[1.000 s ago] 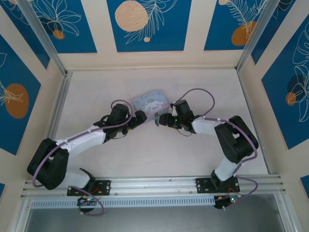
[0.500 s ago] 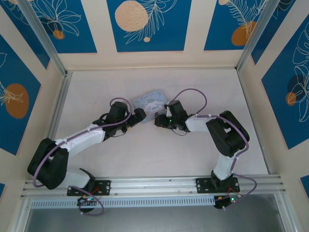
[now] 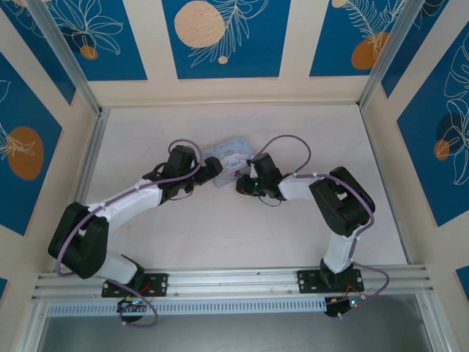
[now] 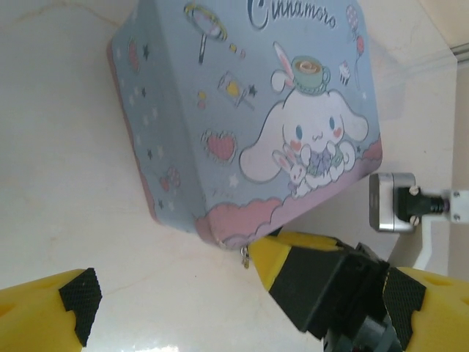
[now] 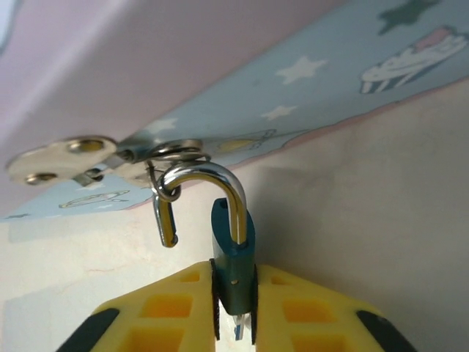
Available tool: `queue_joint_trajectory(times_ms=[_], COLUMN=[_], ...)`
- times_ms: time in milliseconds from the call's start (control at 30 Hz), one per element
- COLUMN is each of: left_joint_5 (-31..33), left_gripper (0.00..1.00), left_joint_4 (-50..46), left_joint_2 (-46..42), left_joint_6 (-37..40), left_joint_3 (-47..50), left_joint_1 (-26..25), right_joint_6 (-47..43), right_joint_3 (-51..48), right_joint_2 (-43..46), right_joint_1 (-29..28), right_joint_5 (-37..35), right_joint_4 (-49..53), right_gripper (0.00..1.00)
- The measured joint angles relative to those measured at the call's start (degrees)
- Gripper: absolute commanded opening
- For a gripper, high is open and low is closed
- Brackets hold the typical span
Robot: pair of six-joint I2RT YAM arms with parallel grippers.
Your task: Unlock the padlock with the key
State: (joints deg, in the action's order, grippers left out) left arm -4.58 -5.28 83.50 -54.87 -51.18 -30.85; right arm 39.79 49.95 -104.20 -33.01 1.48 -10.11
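- The right jaws are clenched on the padlock (image 5: 233, 268). Its teal body stands upright, pinched between the two yellow fingers (image 5: 165, 312). The top of the body and the shackle (image 5: 199, 172) reach out past the tips.
- Deep between those fingers, under the lock body, a small pale sliver shows. I take it for the key (image 5: 237, 328), but too little is visible to be sure.
- One leg of the shackle runs down into the body. The other ends free, off to one side ahead of the tips, so the lock looks sprung to me rather than locked.
- The bend of the shackle is hooked through a small ring on the hasp (image 5: 62, 158) of the pale blue tin (image 5: 352, 66), which lies straight ahead of the right jaws.
- The left jaws are released. One finger (image 4: 44, 312) sits far from its partner with bare counter (image 4: 66, 183) and part of the right gripper showing between them, and the tin's near corner lies just beyond the tips.
- Step in hand, as I judge it: the unlocking itself looks done or nearly so, and what is left is getting the shackle off the ring.
- The next move calls for a small, careful swing of the right jaws to slide the free leg out through the ring. Meanwhile the left jaws would need to close on the tin so it is not dragged along.
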Motion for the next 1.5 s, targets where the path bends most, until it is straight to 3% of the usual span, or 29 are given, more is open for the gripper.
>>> queue_joint_trajectory(times_ms=[467,1233,1500], left_joint_5=[9.18,9.11,8.28], left_gripper=[1.00,1.00,0.99], left_joint_4=[-7.37,-1.07,0.24], left_joint_2=[11.23,13.09,13.81], left_joint_6=[10.10,8.26,7.23], left_joint_3=[-7.50,-5.70,-5.70], left_joint_1=[0.26,0.26,0.26], right_joint_6=[6.40,29.97,33.77], right_joint_3=[-2.25,-5.51,-3.04], right_joint_2=[0.61,-1.90,-2.40], right_joint_1=[0.39,1.11,7.50], right_joint_5=[0.70,2.62,3.08], right_joint_4=[-3.43,-17.20,-17.94], right_gripper=[0.05,0.01,0.00])
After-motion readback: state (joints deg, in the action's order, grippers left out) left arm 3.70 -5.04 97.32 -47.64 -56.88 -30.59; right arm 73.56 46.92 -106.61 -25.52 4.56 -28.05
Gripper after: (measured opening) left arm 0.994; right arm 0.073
